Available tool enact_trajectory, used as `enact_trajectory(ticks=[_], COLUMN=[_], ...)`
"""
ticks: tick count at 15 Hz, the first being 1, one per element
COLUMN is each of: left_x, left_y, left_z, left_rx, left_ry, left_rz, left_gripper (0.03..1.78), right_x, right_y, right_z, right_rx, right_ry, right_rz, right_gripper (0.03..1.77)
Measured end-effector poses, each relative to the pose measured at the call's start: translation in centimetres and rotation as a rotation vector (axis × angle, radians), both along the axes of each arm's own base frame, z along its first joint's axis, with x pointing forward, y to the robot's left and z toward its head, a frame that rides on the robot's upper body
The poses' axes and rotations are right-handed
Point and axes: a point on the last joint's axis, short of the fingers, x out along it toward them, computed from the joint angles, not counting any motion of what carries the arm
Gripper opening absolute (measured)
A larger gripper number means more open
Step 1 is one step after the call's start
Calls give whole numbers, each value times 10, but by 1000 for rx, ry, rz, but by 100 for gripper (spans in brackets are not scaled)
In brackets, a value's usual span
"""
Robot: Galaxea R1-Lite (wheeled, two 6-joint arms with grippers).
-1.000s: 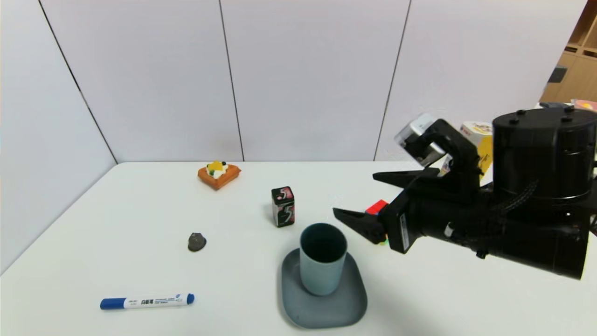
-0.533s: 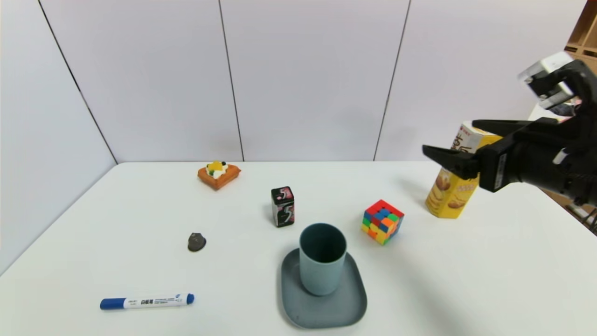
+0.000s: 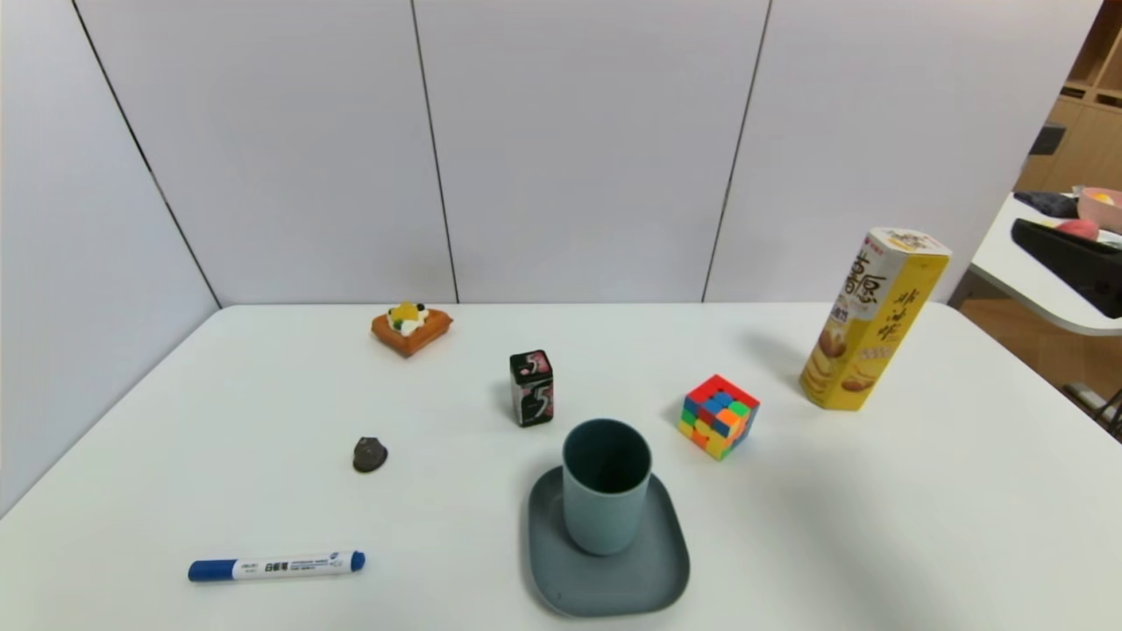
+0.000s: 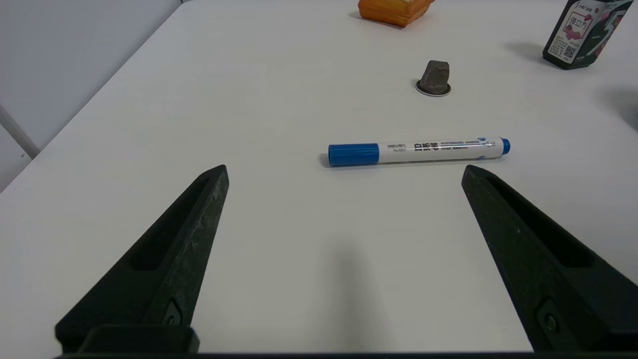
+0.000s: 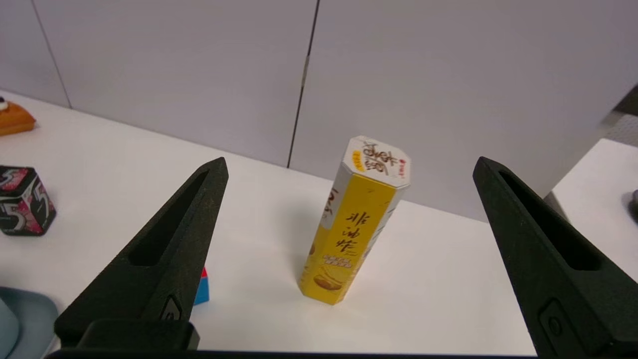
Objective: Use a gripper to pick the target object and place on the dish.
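The grey-blue cup, the target object, stands upright on the grey-blue dish near the table's front middle. Nothing touches it. My right gripper is open and empty, drawn back to the right and facing the yellow snack box; a corner of the dish shows beside one finger. In the head view only one black finger of it shows at the right edge. My left gripper hangs open and empty over the table's front left, just short of the marker.
A yellow snack box stands at the back right, with a Rubik's cube between it and the cup. A black gum box, a toy cake, a dark stone and a blue marker lie to the left.
My right arm has pulled away from beside the cup, up and to the right, almost out of the head view. The cup stays on the dish.
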Motion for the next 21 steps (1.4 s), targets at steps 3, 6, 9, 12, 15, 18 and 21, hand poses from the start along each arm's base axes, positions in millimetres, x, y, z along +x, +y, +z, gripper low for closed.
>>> enact_trajectory(ticks=[3, 6, 9, 12, 15, 18, 21], left_x=[0, 0, 0, 0, 0, 0, 0], left_y=[0, 0, 0, 0, 0, 0, 0], left_z=[0, 0, 0, 0, 0, 0, 0], left_rx=[0, 0, 0, 0, 0, 0, 0], left_ry=[0, 0, 0, 0, 0, 0, 0], left_rz=[0, 0, 0, 0, 0, 0, 0], left_gripper=[169, 169, 169, 169, 169, 169, 169], right_x=[-33, -65, -97, -123, -142, -152, -157], right_y=[-6, -12, -16, -18, -18, -18, -18], right_z=[-3, -20, -45, -69, -93, -117, -142], right_rx=[-2, -5, -4, 5, 12, 15, 9], right_ry=[-106, -165, -217, -264, -301, -320, -311], right_rz=[-15, -41, -72, -93, -98, -101, -95], right_gripper=[170, 170, 170, 170, 170, 170, 170])
